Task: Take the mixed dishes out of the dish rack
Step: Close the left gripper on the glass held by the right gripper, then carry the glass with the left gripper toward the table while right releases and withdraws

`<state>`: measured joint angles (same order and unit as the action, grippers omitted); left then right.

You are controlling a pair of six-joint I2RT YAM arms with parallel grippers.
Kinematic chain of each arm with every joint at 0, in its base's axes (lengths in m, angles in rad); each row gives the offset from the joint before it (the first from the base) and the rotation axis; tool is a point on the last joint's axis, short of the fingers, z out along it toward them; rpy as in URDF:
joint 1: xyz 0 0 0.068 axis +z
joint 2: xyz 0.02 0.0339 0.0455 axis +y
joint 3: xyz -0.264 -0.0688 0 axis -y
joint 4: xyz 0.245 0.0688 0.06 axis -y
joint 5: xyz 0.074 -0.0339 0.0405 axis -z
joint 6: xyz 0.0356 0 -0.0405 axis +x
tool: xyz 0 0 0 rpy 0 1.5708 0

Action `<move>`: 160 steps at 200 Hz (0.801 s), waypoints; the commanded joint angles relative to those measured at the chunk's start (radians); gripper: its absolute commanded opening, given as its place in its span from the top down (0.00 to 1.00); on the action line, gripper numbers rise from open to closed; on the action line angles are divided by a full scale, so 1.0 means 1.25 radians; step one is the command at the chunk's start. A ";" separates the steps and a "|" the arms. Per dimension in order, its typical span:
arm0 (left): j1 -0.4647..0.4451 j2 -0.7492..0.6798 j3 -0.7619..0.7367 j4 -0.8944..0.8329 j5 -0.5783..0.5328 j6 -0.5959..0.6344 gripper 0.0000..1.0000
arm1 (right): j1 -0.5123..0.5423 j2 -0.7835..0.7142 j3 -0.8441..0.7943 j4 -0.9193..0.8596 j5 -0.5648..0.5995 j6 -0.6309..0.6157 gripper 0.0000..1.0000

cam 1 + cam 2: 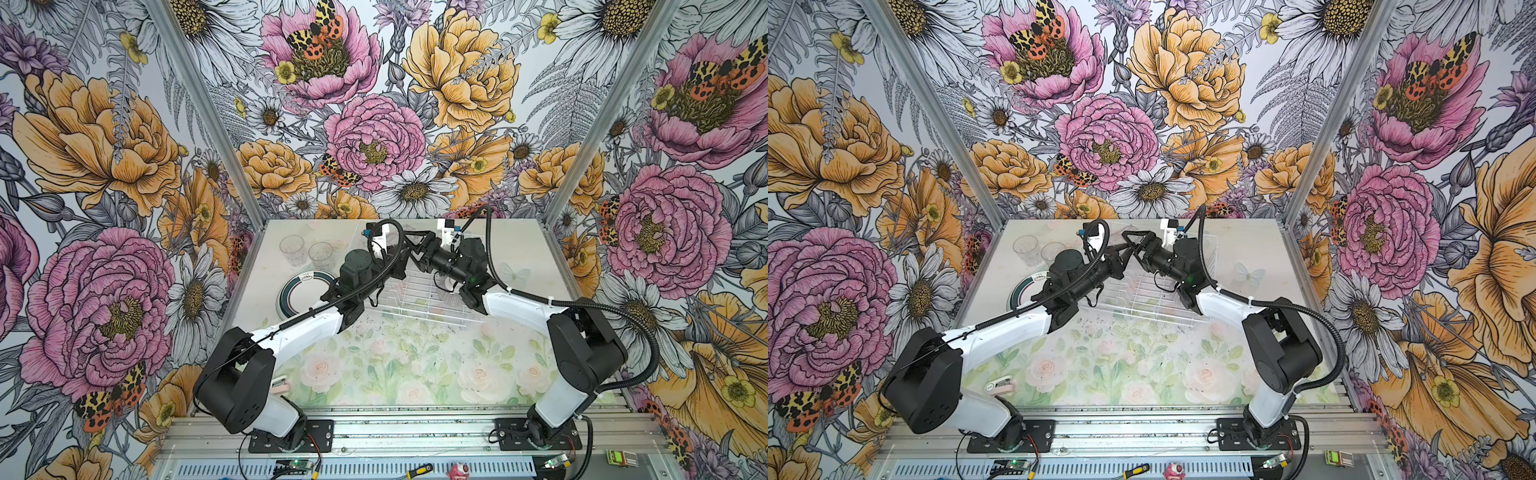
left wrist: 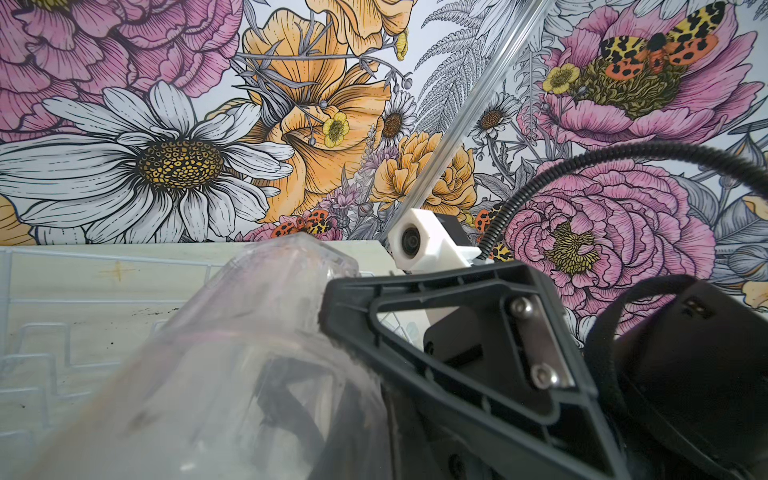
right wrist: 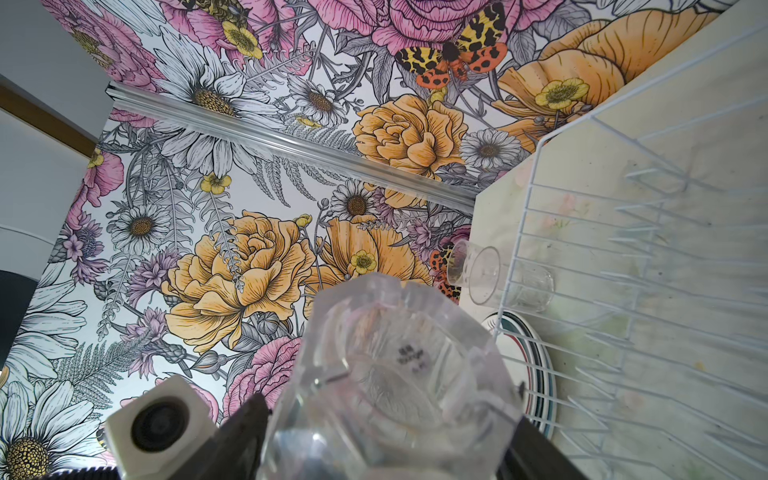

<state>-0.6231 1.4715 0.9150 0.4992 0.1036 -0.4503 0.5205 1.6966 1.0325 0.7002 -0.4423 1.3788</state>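
Two robot arms meet over a white wire dish rack [image 1: 419, 301], which lies from the middle of the table [image 1: 415, 365] toward 12 o'clock. Between them they pass a clear glass [image 3: 395, 374], held in the air above the rack. The left claw [image 1: 400, 257] is pinched together on the wall of the glass. The right claw [image 1: 413, 248] has its jaws wide on either side of the same glass, and it is not clear whether it grips or has let go. The unloading looks well along. One tumbler [image 1: 292, 249] and a second tumbler [image 1: 321, 254] stand upright side by side on the table at 11 o'clock. Dark-rimmed plates [image 1: 305, 293], seemingly stacked, lie flat at 10 o'clock, just beside the rack. Apart from a clear glass piece under the right arm, the rack wires that show are bare, though the arms hide part of it, so the lifted glass may be among the last pieces. The table has a pale print of roses and green leaves, speckled with dark crumbs. Bold wallpaper [image 1: 365, 137] of pink, orange and white flowers with moths closes in three sides, framed by metal posts [image 1: 199, 104].
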 commanded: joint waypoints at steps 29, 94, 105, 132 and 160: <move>0.007 -0.018 -0.021 -0.028 -0.010 -0.010 1.00 | 0.002 0.000 0.032 0.068 0.005 -0.034 0.18; 0.042 -0.125 -0.011 -0.177 -0.040 0.013 1.00 | -0.023 0.008 0.031 0.059 0.025 -0.091 0.13; 0.049 -0.153 -0.008 -0.224 -0.062 0.025 1.00 | -0.030 0.013 0.024 0.058 0.029 -0.096 0.13; 0.077 -0.216 -0.012 -0.342 -0.113 0.045 1.00 | -0.046 0.021 0.009 0.055 0.040 -0.116 0.12; 0.134 -0.256 -0.002 -0.478 -0.173 0.039 1.00 | -0.058 0.012 -0.004 0.011 0.040 -0.171 0.12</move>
<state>-0.5121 1.1915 0.9035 0.0788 -0.0090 -0.4267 0.4576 1.7058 1.0328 0.7345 -0.4118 1.2537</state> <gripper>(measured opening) 0.100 0.879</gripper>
